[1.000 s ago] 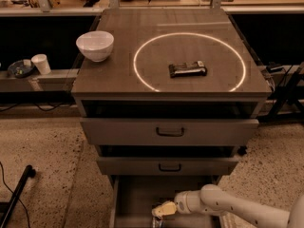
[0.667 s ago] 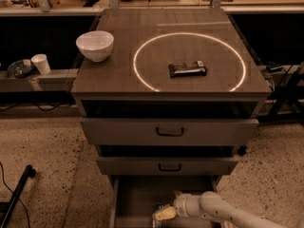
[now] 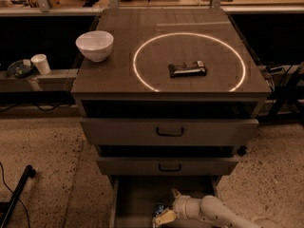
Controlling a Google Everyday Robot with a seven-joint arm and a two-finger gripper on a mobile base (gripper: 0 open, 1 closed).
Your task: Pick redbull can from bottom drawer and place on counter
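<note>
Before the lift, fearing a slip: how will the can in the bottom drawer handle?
The can looks like smooth metal, so it may slide in a loose grip. Small and slim, it is probably light and could roll or tip if nudged. The claw is right beside it, low in the drawer.

Surface (image 3: 109, 82) dark grey-brown, with a thin bright white ring (image 3: 134, 63) drawn on it. Bar (image 3: 187, 69) inside the ring black, glossy wrapper. Bowl (image 3: 95, 45) on the surface plain white. Bottom drawer (image 3: 135, 198), lowest under the surface, plain grey-brown. Pincer (image 3: 165, 217) pale cream-yellow, down in that drawer, on a white arm (image 3: 213, 210). Redbull can (image 3: 159, 208) beside it blue and silver. Floor (image 3: 47, 151) around the surface tan, dark-speckled.
</note>
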